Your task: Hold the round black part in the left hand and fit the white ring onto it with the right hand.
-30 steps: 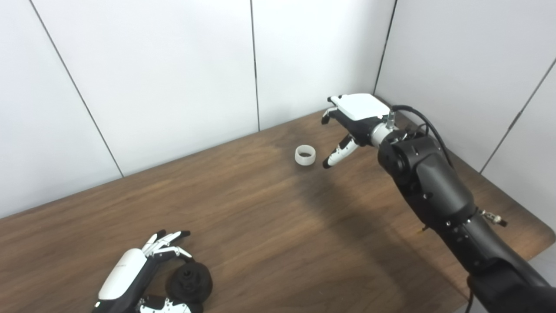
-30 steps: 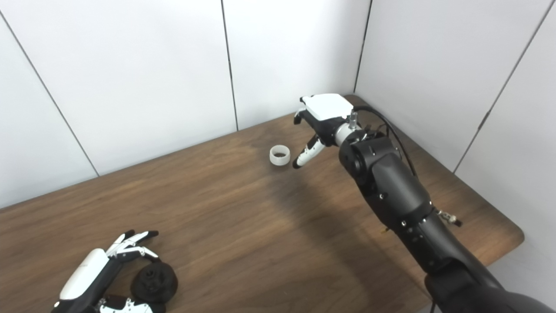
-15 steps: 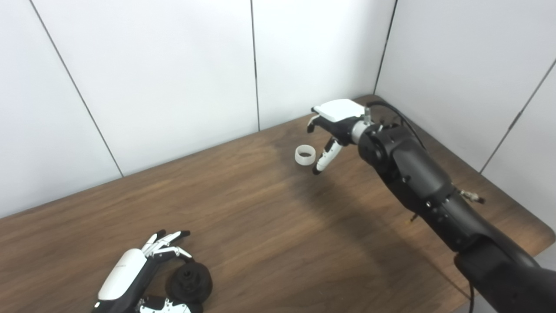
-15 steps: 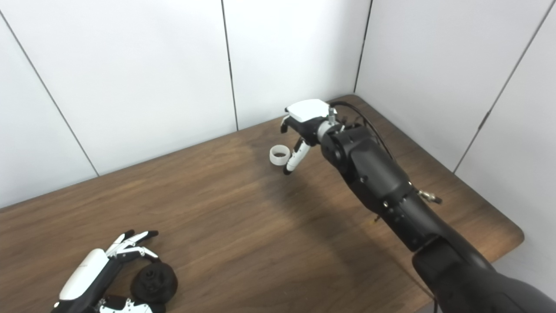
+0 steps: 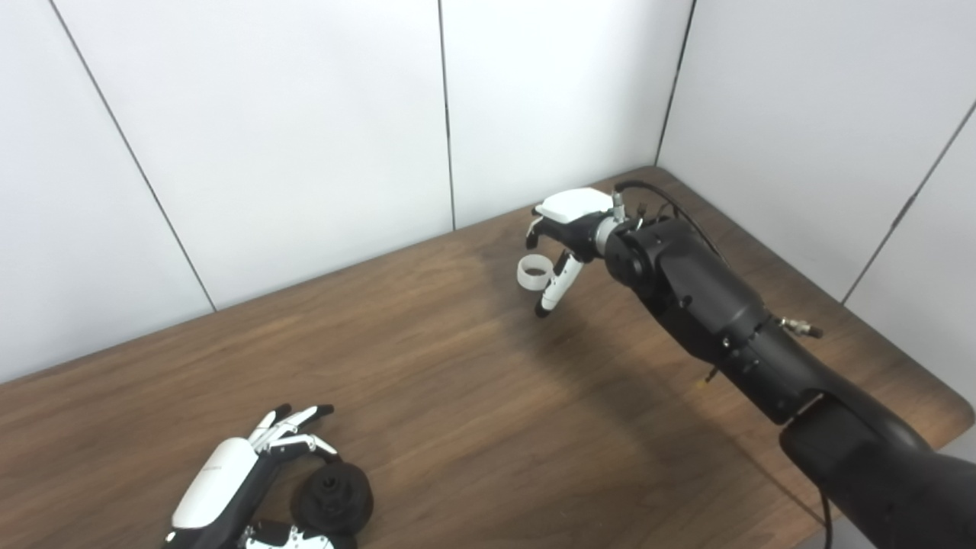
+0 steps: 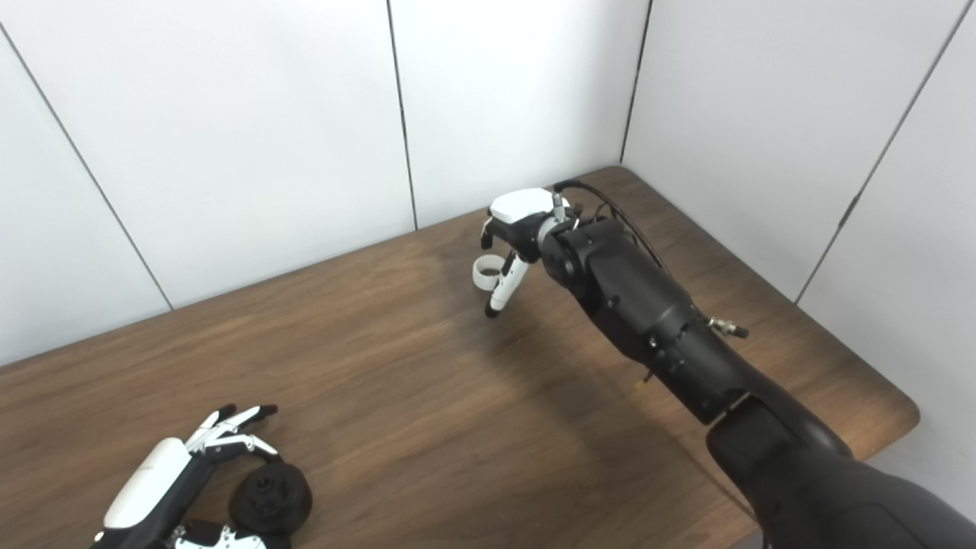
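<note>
Left hand [image 5: 229,488] down at the near left corner of the brown wooden tabletop [image 5: 427,396], fingers [image 5: 293,421] spread and curved over the round black ribbed part [image 5: 333,497]. Resting on the wood, that part, with the thumb beneath its near edge; whether truly gripped or only cradled, cannot tell.

Bare wood across the middle.

Toward the far right corner, small white plastic ring [image 5: 534,273] lying flat on the tabletop, well apart from the black part. Right hand [image 5: 568,229] poised over it, fingers parted and empty, thumb reaching down just beside the ring's right wall, the others arched above its far side. No closure on the ring as yet.

Likely troubles from here: thumb tip nudging the ring sideways before the opposing fingers land, sending it skidding or rolling toward the wall; a pinch on the thin rim alone, tipping the ring and letting it pop free on the lift; a loose hold on the black part, letting it twist when the ring gets pressed on.
</note>
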Robot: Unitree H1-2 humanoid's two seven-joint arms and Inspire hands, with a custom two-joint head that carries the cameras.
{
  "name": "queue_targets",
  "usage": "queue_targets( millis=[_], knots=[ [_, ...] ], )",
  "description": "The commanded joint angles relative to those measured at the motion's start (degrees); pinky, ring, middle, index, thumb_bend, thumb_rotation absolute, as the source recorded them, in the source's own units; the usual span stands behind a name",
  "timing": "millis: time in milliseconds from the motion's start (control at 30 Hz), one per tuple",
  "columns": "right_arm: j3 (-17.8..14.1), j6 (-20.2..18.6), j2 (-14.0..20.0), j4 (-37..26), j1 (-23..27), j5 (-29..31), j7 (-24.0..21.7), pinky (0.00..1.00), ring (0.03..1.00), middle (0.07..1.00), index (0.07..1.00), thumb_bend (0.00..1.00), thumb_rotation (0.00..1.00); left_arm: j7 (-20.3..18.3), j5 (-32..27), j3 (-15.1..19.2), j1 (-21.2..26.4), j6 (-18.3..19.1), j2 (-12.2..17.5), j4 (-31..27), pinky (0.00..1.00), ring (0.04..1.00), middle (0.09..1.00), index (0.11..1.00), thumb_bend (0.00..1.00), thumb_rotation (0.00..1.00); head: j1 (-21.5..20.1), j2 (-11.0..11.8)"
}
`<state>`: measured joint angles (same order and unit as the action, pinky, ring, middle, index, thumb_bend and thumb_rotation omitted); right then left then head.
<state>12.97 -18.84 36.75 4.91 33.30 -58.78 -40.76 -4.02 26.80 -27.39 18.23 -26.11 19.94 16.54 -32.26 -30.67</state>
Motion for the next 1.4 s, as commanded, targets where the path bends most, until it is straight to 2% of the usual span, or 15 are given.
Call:
queue_targets(
  millis=[0,833,1367],
  knots=[
    [-0.3,-0.2,1.3,-0.7,3.2,0.3,1.5,1.00,1.000,1.000,0.813,0.96,0.45,0.1,0.6,-1.3,-3.2,-0.8,0.1,1.0,1.00,0.896,0.914,0.477,0.51,0.05,0.0,0.0],
    [1.8,-0.9,2.2,3.3,5.9,0.0,3.8,1.00,1.000,1.000,0.833,0.92,0.44,-0.1,0.5,-1.5,-4.7,-0.8,0.5,-0.3,1.00,0.897,0.913,0.477,0.51,0.05,1.0,-0.1],
    [2.4,-0.6,2.7,6.3,8.0,0.7,5.6,1.00,1.000,1.000,0.846,0.92,0.47,-0.9,0.9,-0.5,-5.6,-0.8,0.0,-0.9,1.00,0.898,0.914,0.478,0.51,0.05,1.8,-0.2]
  ],
)
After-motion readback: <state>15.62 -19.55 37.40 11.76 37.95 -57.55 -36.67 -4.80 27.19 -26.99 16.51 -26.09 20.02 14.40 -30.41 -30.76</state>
